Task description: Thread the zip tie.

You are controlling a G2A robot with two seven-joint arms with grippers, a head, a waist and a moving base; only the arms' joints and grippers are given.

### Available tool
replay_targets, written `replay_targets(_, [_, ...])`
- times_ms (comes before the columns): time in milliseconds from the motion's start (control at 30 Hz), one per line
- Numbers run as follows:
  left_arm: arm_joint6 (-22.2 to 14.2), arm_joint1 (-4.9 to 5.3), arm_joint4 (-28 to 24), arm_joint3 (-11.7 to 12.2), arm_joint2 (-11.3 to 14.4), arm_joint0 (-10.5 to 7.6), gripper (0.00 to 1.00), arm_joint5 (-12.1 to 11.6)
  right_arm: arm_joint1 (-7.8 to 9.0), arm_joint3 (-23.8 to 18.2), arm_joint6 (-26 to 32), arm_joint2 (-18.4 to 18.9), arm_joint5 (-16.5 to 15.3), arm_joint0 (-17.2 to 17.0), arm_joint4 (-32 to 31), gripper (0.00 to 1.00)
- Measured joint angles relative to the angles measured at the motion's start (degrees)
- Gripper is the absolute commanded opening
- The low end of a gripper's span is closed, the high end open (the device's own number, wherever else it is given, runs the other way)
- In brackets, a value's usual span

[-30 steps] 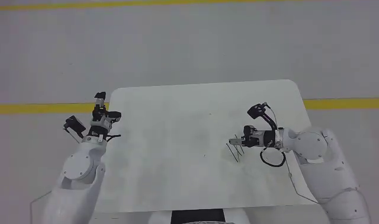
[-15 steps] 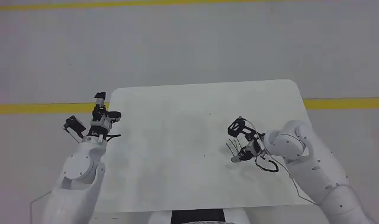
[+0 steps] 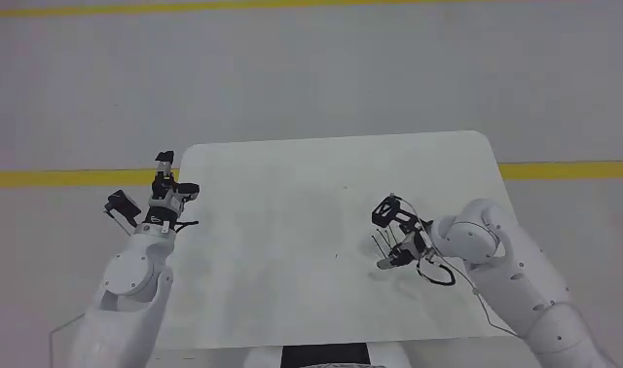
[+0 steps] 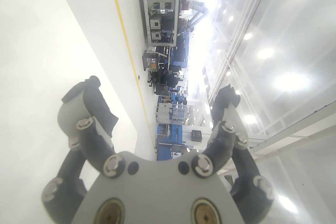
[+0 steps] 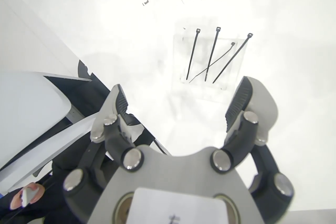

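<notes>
Several black zip ties point(image 5: 193, 54) lie side by side on a clear sheet point(image 5: 236, 78) on the white table, one crossing the others at a slant. In the top view the zip ties point(image 3: 378, 243) show as thin dark lines at the table's right. My right gripper point(image 5: 181, 84) hangs open just above them, its ribbed pads point(image 5: 237, 97) wide apart with nothing between. From above, the right gripper point(image 3: 385, 238) stands over the ties. My left gripper point(image 3: 173, 173) sits open and empty at the table's left edge; the left gripper point(image 4: 158, 88) points out toward the room.
The white table point(image 3: 292, 202) has rounded corners, and its middle holds only a few tiny dark specks point(image 5: 145, 2). A yellow floor line point(image 3: 58, 178) runs behind the table. A black cable point(image 3: 438, 271) loops at the right wrist.
The right gripper swung from level at the right to tilted down over the zip ties, moving left and nearer. In the last half second it barely shifted. The left arm stayed still.
</notes>
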Motion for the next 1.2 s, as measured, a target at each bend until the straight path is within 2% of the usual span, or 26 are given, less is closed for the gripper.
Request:
replay_targets(67, [0.0,0.0,0.0,0.0,0.0,0.0,1.0,0.0,0.47,0.16,-3.85,0.06,-0.04,-0.16,3.15,1.0])
replay_targets(200, [0.0,0.0,0.0,0.0,0.0,0.0,1.0,0.0,1.48,0.71,-4.57,-2.06,-0.05,1.15,6.54,1.0])
replay_targets(367, [0.0,0.0,0.0,0.0,0.0,0.0,1.0,0.0,2.71,3.21,-6.76,-5.96,-0.05,3.86,6.44,1.0])
replay_targets(800, [0.0,0.0,0.0,0.0,0.0,0.0,1.0,0.0,2.73,3.31,-6.82,-6.04,-0.04,3.92,6.3,1.0])
replay_targets(1100, [0.0,0.0,0.0,0.0,0.0,0.0,1.0,0.0,3.26,4.07,-8.27,-5.84,-0.05,2.79,3.92,1.0])
replay_targets(1133, [0.0,0.0,0.0,0.0,0.0,0.0,1.0,0.0,3.32,4.13,-8.3,-5.81,-0.05,2.7,3.79,0.94])
replay_targets(1167, [0.0,0.0,0.0,0.0,0.0,0.0,1.0,0.0,3.4,4.28,-8.4,-5.76,-0.05,2.6,3.69,0.76])
replay_targets(1200, [0.0,0.0,0.0,0.0,0.0,0.0,1.0,0.0,3.46,4.4,-8.49,-5.72,-0.05,2.53,3.6,0.68])
